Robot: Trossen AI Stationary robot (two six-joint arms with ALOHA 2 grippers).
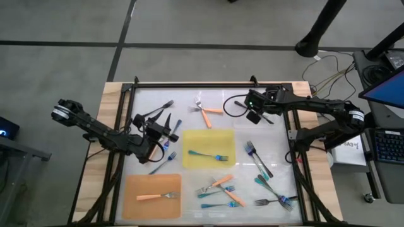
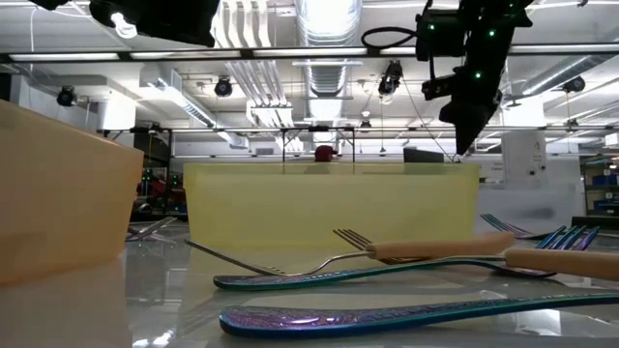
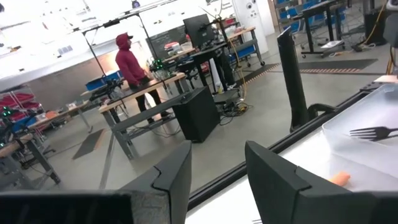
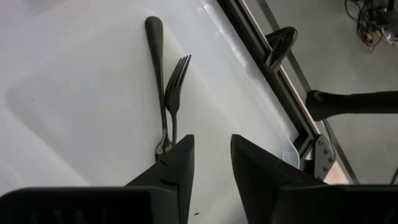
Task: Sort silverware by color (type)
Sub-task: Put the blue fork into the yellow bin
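Note:
Forks lie scattered on the white table. Two dark forks (image 4: 166, 87) lie side by side just ahead of my right gripper (image 4: 211, 155), which hovers open above the table by the far rail (image 1: 252, 112). My left gripper (image 3: 214, 180) hangs open and level above the table's left half (image 1: 169, 129), with nothing between its fingers. A blue-teal fork (image 1: 208, 154) lies in the yellow bin (image 1: 208, 140). An orange-handled fork (image 1: 158, 196) lies in the orange bin (image 1: 140, 186). More dark forks (image 1: 159, 110) and orange-handled forks (image 1: 208, 112) lie at the far side.
A mixed heap of forks (image 1: 221, 189) lies near the front, with more at the right (image 1: 259, 159). A black rail with a clamp (image 4: 280, 40) borders the table. A stand's base (image 4: 348, 102) sits on the floor beyond. A person in a red hooded top (image 3: 129, 62) stands far off.

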